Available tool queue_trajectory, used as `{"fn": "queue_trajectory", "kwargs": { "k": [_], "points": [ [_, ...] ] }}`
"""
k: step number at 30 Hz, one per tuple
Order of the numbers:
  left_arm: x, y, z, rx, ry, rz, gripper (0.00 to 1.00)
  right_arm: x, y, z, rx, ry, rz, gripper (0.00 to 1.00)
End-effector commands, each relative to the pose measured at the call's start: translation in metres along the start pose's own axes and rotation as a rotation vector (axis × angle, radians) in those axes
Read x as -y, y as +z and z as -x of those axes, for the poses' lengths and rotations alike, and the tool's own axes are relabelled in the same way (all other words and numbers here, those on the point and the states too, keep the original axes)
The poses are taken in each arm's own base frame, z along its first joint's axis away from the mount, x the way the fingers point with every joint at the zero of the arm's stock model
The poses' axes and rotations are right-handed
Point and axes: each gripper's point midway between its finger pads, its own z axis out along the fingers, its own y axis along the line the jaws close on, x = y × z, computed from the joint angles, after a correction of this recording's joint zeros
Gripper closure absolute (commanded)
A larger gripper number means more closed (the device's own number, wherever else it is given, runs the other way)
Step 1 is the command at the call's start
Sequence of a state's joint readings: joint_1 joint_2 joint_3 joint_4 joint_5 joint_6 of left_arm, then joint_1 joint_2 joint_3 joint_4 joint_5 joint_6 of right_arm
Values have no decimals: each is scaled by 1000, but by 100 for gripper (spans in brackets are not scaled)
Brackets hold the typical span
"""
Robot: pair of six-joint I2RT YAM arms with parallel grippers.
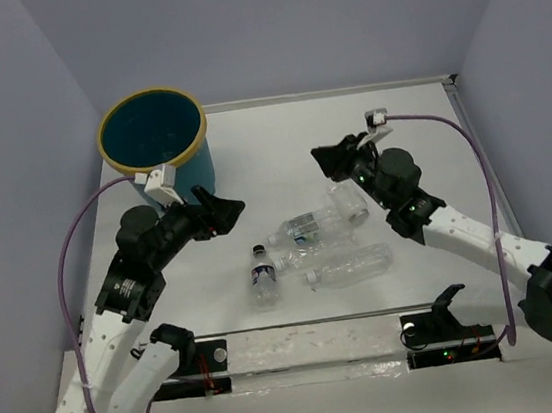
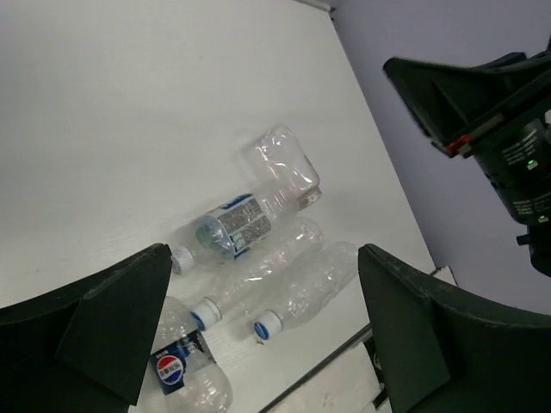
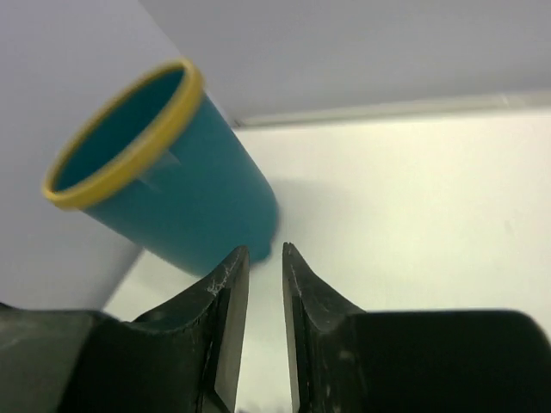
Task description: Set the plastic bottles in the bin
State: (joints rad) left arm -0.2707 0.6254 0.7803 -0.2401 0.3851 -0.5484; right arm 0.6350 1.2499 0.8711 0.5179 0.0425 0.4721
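The teal bin (image 1: pixel 152 141) with a yellow rim stands at the back left and shows empty inside; it also shows in the right wrist view (image 3: pixel 172 189). Several bottles lie mid-table: a labelled one (image 1: pixel 304 229), a crushed clear one (image 1: pixel 348 201), two clear ones (image 1: pixel 349 266), and a dark-capped Pepsi bottle (image 1: pixel 263 277). My left gripper (image 1: pixel 222 215) is wide open and empty, above and left of the bottles. Its view shows the labelled bottle (image 2: pixel 228 228), the Pepsi bottle (image 2: pixel 185 374) and the clear ones (image 2: pixel 314 292). My right gripper (image 1: pixel 328 157) is nearly shut and empty, raised behind the bottles, pointing at the bin.
Purple-grey walls close in the table on the left, back and right. A clear strip (image 1: pixel 304 349) and two dark arm mounts run along the front edge. The right arm (image 2: pixel 491 103) shows in the left wrist view. Cables loop from both wrists.
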Motion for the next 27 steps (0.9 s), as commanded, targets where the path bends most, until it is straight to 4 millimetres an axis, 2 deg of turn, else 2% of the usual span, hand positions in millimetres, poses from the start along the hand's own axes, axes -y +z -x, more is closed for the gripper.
{"fn": "queue_trajectory", "kwargs": {
  "k": [1, 2, 3, 4, 5, 6, 7, 8, 9, 10, 11, 12, 13, 14, 15, 16, 17, 18, 20, 22, 23, 25, 27],
  "points": [
    [35, 38, 7, 86, -25, 4, 1, 54, -62, -65, -176, 21, -233, 74],
    [32, 59, -10, 36, -17, 55, 1, 63, -73, -62, -168, 13, -268, 74],
    [47, 68, -10, 33, -4, 47, 1, 68, -91, -48, -131, 5, -313, 74],
    [51, 89, -37, -33, 31, 84, 1, 77, -105, -53, -133, -3, -347, 74],
    [56, 100, -45, -54, 47, 95, 1, 83, -115, -50, -117, -6, -377, 74],
    [60, 110, -52, -74, 61, 102, 1, 89, -132, -35, -67, -8, -424, 73],
    [66, 130, -64, -107, 80, 116, 1, 98, -143, -35, -53, -12, -459, 73],
    [69, 140, -71, -124, 91, 120, 1, 101, -152, -28, -25, -11, -479, 72],
    [81, 151, -64, -111, 89, 107, 1, 105, -170, -18, 12, -11, -518, 69],
    [82, 161, -71, -127, 96, 117, 1, 106, -179, -10, 38, -12, -528, 66],
    [79, 177, -91, -172, 115, 139, 1, 106, -187, -2, 65, -13, -536, 61],
    [82, 185, -95, -175, 120, 147, 1, 105, -194, 7, 93, -13, -538, 57],
    [83, 202, -103, -188, 134, 171, 1, 103, -207, 21, 140, -19, -542, 47],
    [85, 211, -108, -197, 142, 177, 1, 101, -212, 28, 159, -24, -534, 43],
    [95, 219, -104, -194, 143, 173, 1, 97, -217, 37, 174, -37, -524, 38],
    [93, 228, -108, -199, 151, 196, 1, 93, -220, 42, 186, -39, -513, 36],
    [83, 242, -128, -241, 180, 231, 1, 88, -223, 50, 203, -35, -497, 36],
    [81, 249, -132, -249, 191, 247, 1, 85, -224, 52, 203, -32, -485, 35],
    [88, 264, -132, -252, 210, 262, 1, 82, -224, 50, 197, -16, -462, 35],
    [83, 281, -143, -283, 229, 296, 1, 76, -224, 46, 192, 6, -422, 35],
    [75, 289, -157, -315, 247, 321, 1, 74, -223, 44, 183, 10, -410, 35],
    [78, 296, -156, -330, 260, 324, 1, 70, -220, 37, 161, 23, -380, 34],
    [76, 302, -164, -354, 271, 330, 1, 68, -219, 34, 149, 29, -364, 32]
  ]
}}
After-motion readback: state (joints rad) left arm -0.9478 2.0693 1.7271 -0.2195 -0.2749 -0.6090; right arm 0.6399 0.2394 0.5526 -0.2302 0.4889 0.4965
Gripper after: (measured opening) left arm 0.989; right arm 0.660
